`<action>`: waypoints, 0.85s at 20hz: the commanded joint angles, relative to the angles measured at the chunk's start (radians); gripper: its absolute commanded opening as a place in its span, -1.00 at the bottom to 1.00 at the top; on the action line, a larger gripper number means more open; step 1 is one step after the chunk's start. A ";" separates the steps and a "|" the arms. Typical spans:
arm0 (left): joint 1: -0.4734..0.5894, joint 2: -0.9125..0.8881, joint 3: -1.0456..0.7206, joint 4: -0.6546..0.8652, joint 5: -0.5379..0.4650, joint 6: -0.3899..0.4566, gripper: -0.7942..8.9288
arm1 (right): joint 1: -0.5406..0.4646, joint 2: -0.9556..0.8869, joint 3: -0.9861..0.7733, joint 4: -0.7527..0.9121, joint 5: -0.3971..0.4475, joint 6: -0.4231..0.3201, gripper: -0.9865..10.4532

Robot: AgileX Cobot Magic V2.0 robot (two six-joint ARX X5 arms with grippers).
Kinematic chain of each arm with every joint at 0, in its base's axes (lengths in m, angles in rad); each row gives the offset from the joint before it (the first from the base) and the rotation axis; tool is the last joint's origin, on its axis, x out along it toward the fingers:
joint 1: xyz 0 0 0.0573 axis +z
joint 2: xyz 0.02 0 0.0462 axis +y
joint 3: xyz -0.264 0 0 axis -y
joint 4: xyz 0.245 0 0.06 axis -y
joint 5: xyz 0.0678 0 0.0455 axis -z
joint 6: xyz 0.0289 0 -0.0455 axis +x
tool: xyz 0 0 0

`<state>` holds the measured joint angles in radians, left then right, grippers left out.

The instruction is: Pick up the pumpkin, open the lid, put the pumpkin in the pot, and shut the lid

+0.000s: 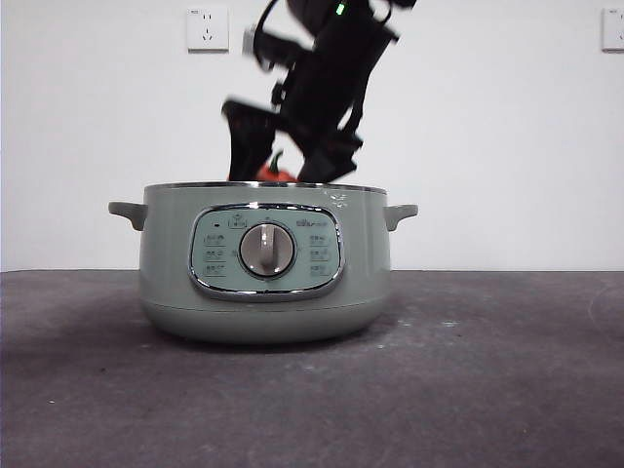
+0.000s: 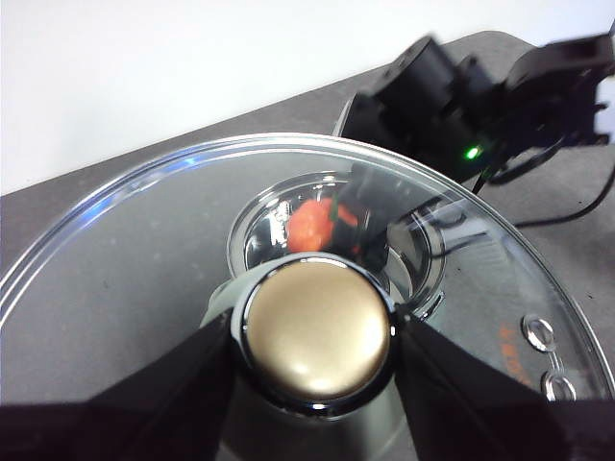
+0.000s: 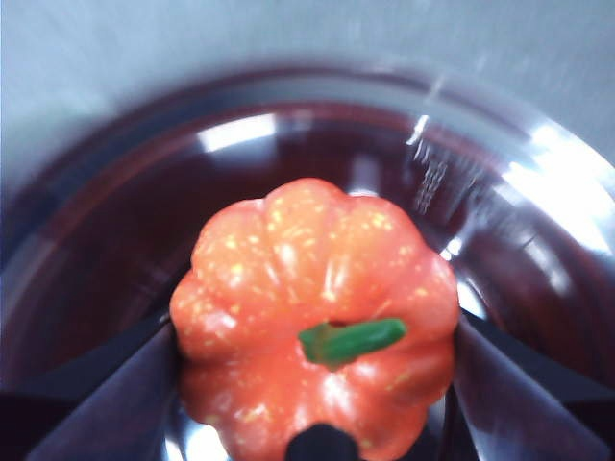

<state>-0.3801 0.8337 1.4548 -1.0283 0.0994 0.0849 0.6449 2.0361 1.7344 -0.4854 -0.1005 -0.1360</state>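
The sage-green pot stands open on the table, with no lid on it. My right gripper comes down from above and is shut on the orange pumpkin, which shows just above the pot's rim. In the right wrist view the pumpkin, green stem up, sits between the jaws of the right gripper over the pot's shiny inside. My left gripper is shut on the knob of the glass lid, held up above the pot. Through the glass I see the pumpkin. The lid is out of the front view.
The dark grey table runs to a white wall with two sockets. In the left wrist view the right arm and its black cable lie beyond the lid.
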 commanded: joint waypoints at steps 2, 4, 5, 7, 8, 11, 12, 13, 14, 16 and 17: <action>0.002 -0.010 0.007 0.037 0.006 -0.006 -0.85 | 0.006 0.056 0.004 0.005 0.006 -0.022 -0.85; 0.002 -0.010 0.007 0.036 0.006 -0.006 -0.85 | 0.011 0.072 0.004 -0.002 0.010 -0.023 -0.85; 0.002 -0.010 0.007 0.036 0.006 -0.006 -0.85 | 0.012 0.076 0.004 -0.014 0.020 -0.023 -0.85; 0.002 -0.010 0.007 0.035 0.006 -0.005 -0.85 | 0.013 0.084 0.004 -0.059 0.029 -0.037 -0.85; 0.002 -0.010 0.007 0.035 0.007 -0.005 -0.85 | 0.014 0.086 0.004 -0.077 0.029 -0.039 -0.85; 0.002 -0.010 0.007 0.035 0.008 -0.005 -0.85 | 0.018 0.087 0.004 -0.098 0.027 -0.038 -0.68; 0.002 -0.010 0.007 0.035 0.008 -0.005 -0.85 | 0.018 0.087 0.004 -0.099 0.028 -0.037 -0.31; 0.002 -0.010 0.007 0.035 0.009 -0.005 -0.85 | 0.018 0.087 0.004 -0.098 0.028 -0.036 0.15; 0.002 -0.010 0.007 0.035 0.009 -0.003 -0.85 | 0.019 0.086 0.004 -0.098 0.028 -0.024 0.36; 0.002 -0.010 0.007 0.036 0.009 -0.003 -0.85 | 0.017 0.069 0.005 -0.097 0.029 -0.011 0.35; 0.002 -0.007 0.007 0.037 0.009 -0.002 -0.85 | 0.017 0.056 0.010 -0.095 0.030 -0.011 0.35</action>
<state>-0.3801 0.8360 1.4548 -1.0359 0.1001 0.0853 0.6601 2.0918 1.7390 -0.5835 -0.0715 -0.1547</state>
